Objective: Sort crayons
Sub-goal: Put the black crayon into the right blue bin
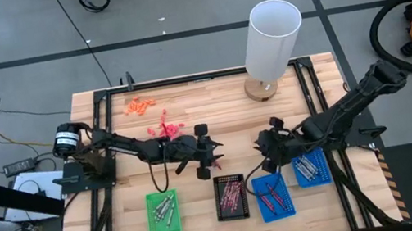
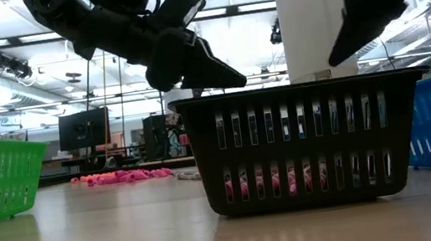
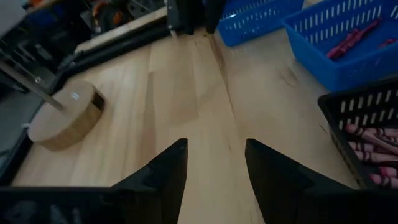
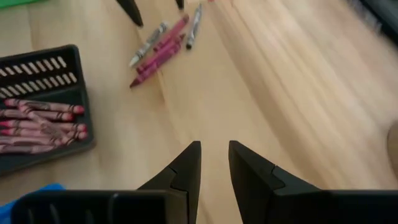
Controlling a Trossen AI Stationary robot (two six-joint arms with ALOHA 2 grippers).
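Several loose crayons (image 4: 163,42) on bare wood beyond right end effector (image 4: 214,163)

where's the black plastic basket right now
In the high view the black slotted plastic basket sits near the table's front edge, between the green basket on its left and a blue basket on its right, holding pinkish-red crayons.

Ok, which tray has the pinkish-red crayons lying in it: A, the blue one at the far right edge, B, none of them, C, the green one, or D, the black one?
D: the right wrist view shows pinkish-red crayons lying inside the black tray, and the high view shows reddish sticks in that same black tray, while the green tray and the far-right blue tray hold grey ones.
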